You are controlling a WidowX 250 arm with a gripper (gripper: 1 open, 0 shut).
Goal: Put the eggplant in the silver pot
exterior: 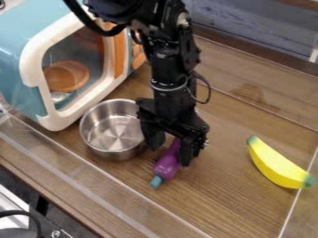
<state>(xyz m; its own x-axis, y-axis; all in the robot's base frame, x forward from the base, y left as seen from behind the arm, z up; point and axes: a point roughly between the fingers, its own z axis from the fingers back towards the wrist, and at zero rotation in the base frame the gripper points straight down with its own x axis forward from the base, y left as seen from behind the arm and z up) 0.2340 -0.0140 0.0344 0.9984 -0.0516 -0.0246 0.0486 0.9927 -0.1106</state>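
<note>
The purple eggplant (166, 165) lies on the wooden table with its teal stem end toward the front. My gripper (177, 149) points straight down right over it, open, with a black finger (195, 147) on either side of the eggplant's upper end. Whether the fingers touch it I cannot tell. The silver pot (112, 128) stands empty just left of the gripper, close beside the arm.
A teal and cream toy microwave (56, 65) stands at the back left with an orange cup (65, 76) inside. A yellow banana (277, 165) lies at the right. A clear barrier (112, 200) runs along the table's front edge.
</note>
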